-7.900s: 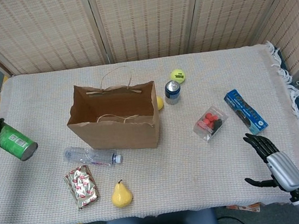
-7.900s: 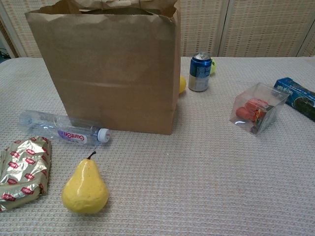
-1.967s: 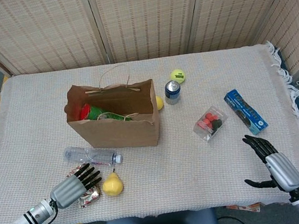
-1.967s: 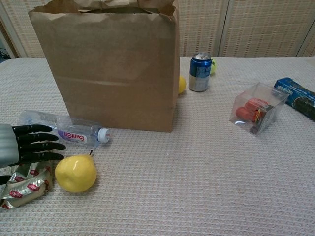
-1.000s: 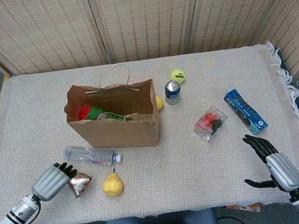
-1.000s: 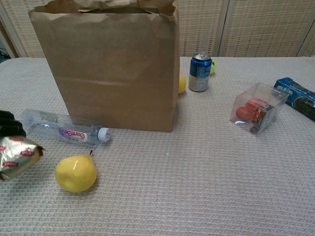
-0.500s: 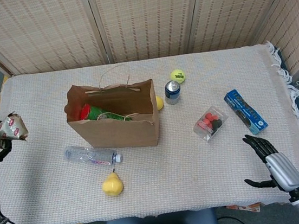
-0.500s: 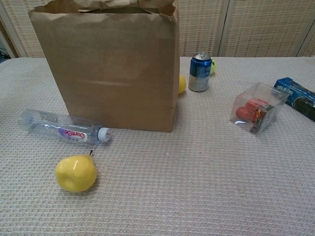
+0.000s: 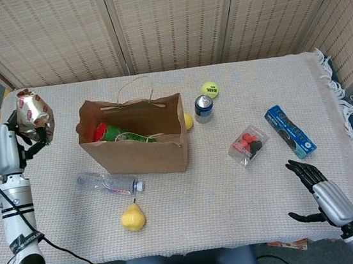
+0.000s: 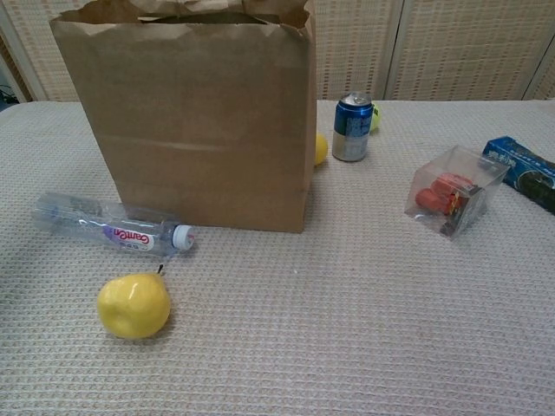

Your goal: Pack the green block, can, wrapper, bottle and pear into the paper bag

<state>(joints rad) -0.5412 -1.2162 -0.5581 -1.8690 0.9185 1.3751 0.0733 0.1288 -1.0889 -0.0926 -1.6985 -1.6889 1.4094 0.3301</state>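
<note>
My left hand [image 9: 11,136] holds the crumpled foil wrapper [image 9: 34,114] raised above the table's left side, to the left of the open brown paper bag [image 9: 134,153] [image 10: 199,130]. A green cylinder with a red end [image 9: 117,133] lies inside the bag. The clear bottle [image 9: 109,183] [image 10: 113,227] lies in front of the bag, and the yellow pear [image 9: 131,217] [image 10: 133,304] sits nearer the front edge. The blue can [image 9: 203,109] [image 10: 351,126] stands right of the bag. My right hand [image 9: 319,195] hovers open near the front right corner. The chest view shows neither hand.
A tennis ball [image 9: 209,89] lies behind the can and a small yellow ball [image 9: 188,121] touches the bag's right side. A clear box of red pieces [image 9: 248,144] [image 10: 453,199] and a blue packet [image 9: 290,131] [image 10: 525,172] lie on the right.
My left hand has carried the wrapper up and back, from the table's left edge to level with the bag's top. The right hand, bottle and pear have not moved.
</note>
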